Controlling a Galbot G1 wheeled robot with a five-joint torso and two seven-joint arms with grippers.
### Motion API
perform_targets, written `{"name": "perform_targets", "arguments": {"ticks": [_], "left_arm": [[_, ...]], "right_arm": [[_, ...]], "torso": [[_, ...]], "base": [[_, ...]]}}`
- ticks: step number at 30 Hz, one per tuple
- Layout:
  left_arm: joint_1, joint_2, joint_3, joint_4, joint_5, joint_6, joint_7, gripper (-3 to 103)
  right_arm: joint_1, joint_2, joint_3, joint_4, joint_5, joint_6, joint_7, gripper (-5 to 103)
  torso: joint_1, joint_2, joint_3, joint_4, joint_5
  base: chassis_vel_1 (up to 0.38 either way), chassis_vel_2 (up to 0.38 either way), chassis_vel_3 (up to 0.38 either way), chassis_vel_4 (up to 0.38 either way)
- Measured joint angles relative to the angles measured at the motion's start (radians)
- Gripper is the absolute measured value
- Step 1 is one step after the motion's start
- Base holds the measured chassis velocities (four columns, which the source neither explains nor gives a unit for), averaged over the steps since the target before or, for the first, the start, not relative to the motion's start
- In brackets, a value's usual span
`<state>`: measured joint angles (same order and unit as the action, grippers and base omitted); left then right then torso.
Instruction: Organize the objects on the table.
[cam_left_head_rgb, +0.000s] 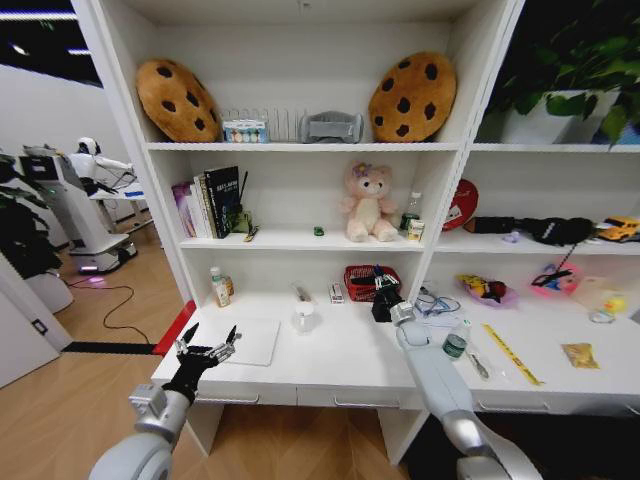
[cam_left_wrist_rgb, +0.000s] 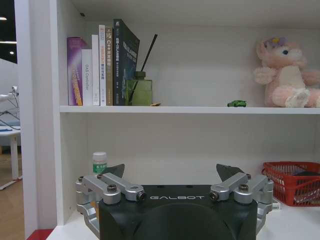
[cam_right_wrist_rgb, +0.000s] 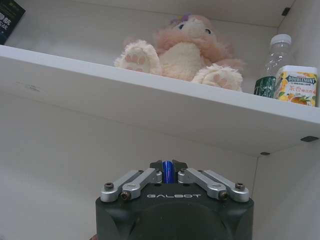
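My right gripper (cam_left_head_rgb: 386, 292) hangs over the right part of the red basket (cam_left_head_rgb: 362, 282) at the back of the white table (cam_left_head_rgb: 330, 368). In the right wrist view this gripper (cam_right_wrist_rgb: 168, 167) is shut on a blue pen (cam_right_wrist_rgb: 167, 173). My left gripper (cam_left_head_rgb: 211, 336) is open over the table's left front corner, beside the flat white board (cam_left_head_rgb: 252, 342); its fingers (cam_left_wrist_rgb: 116, 170) hold nothing. A green-labelled bottle (cam_left_head_rgb: 456, 341), a pen (cam_left_head_rgb: 478, 364) and a yellow ruler (cam_left_head_rgb: 512, 355) lie right of my right arm. A tiny green item (cam_left_wrist_rgb: 237, 103) sits on the shelf above.
A white cup (cam_left_head_rgb: 303, 316) and a small bottle (cam_left_head_rgb: 220, 287) stand at the back of the table. The shelf above holds books (cam_left_head_rgb: 212, 200) and a pink plush bear (cam_left_head_rgb: 367, 203). Toys (cam_left_head_rgb: 486, 290) clutter the right section. Another robot (cam_left_head_rgb: 85, 205) stands in the room to the left.
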<state>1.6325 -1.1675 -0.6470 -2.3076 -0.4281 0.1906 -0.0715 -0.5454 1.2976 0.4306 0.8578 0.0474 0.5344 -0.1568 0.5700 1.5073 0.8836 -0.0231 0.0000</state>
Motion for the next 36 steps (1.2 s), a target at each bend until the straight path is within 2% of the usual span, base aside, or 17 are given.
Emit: {"name": "perform_targets", "arguments": {"ticks": [7,22,30,31,33,36], "left_arm": [[0.0,0.0,0.0,0.0,0.0,0.0,0.0,100],[0.0,0.0,0.0,0.0,0.0,0.0,0.0,100],[0.0,0.0,0.0,0.0,0.0,0.0,0.0,100],[0.0,0.0,0.0,0.0,0.0,0.0,0.0,100],[0.0,0.0,0.0,0.0,0.0,0.0,0.0,100],[0.0,0.0,0.0,0.0,0.0,0.0,0.0,100]], "right_arm": [[0.028,0.009,0.021,-0.066,-0.001,0.014,0.003,9],[0.088,0.006,0.007,-0.158,0.045,-0.022,0.019,9],[0.091,0.005,0.009,-0.173,0.024,-0.021,0.041,8],[0.09,0.004,0.009,-0.172,0.015,-0.025,0.054,13],[0.089,0.004,0.009,-0.17,0.013,-0.027,0.058,13],[0.08,0.004,0.006,-0.153,0.011,-0.04,0.074,29]], "torso": [[0.0,0.0,0.0,0.0,0.0],[0.0,0.0,0.0,0.0,0.0],[0.0,0.0,0.0,-0.0001,0.0],[0.0,0.0,0.0,-0.0001,0.0],[0.0,0.0,0.0,-0.0001,0.0],[0.0,0.0,0.0,-0.0001,0.0]], "base": [[0.0,0.0,0.0,0.0],[0.0,0.0,0.0,0.0],[0.0,0.0,0.0,0.0],[0.0,0.0,0.0,0.0],[0.0,0.0,0.0,0.0],[0.0,0.0,0.0,0.0]]}}
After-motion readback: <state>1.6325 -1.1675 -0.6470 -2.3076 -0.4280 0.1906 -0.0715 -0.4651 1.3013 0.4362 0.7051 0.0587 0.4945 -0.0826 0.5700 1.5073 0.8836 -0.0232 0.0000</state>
